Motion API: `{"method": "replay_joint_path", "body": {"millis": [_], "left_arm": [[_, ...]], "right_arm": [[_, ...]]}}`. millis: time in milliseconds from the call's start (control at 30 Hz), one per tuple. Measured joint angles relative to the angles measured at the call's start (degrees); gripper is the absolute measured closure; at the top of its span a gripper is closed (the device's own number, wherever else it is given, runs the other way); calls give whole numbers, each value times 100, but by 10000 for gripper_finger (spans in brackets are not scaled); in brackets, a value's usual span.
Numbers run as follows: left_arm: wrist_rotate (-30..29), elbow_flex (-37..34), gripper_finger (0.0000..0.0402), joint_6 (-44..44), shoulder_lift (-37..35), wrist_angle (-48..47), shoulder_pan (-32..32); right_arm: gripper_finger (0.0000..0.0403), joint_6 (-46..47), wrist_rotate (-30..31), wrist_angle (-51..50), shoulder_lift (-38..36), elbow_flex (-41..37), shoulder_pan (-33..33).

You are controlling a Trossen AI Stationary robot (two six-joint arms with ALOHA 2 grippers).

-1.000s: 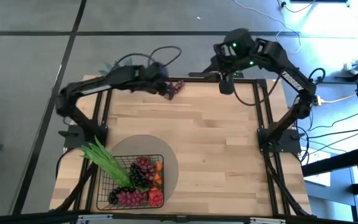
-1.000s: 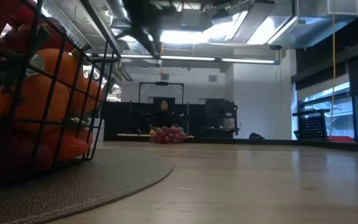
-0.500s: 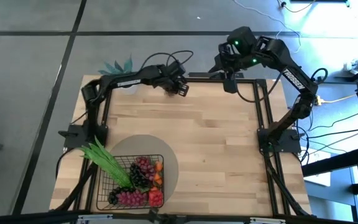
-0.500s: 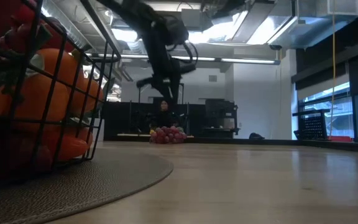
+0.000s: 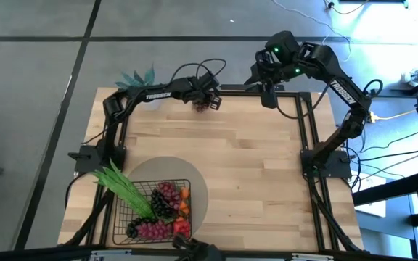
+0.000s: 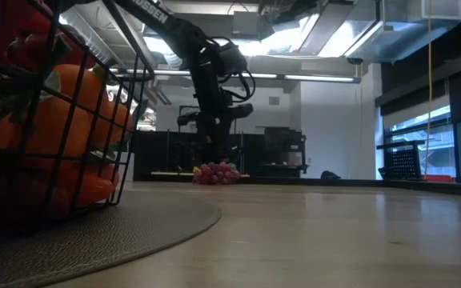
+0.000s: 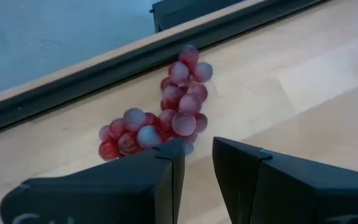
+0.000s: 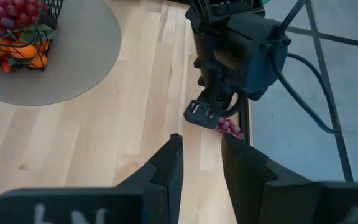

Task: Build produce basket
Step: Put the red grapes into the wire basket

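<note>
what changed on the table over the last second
The left gripper swung along the far edge and now hovers over the grape bunch lying there, holding nothing. The right gripper shifted only slightly. The basket and its produce stayed put.

Grey tiled floor [image 5: 35, 65]; bright ceiling lights [image 6: 238, 46], windows [image 6: 422, 132] at one side.

Two dark arms, black all over, with white letters along the sides. Black cables looped just behind the left claw [image 5: 207, 103]. Small green light just behind the right claw [image 5: 268, 98].
</note>
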Motion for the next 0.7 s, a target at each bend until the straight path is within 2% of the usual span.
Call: {"method": "replay_joint_path", "body": {"millis": [67,200,500,700], "left_arm": [[-73,0,331,47,0,-2,10],[193,0,331,477,-25,-68,4],[345,4,331,625,-236,-1364,107],[457,-2,331,893,-160,-1550,127]], "right_arm": [[307,0,0,0,0,0,0],[307,2,0,0,0,0,0],[307,39,11,0,0,0,0],[307,42,9,0,0,0,0]]}}
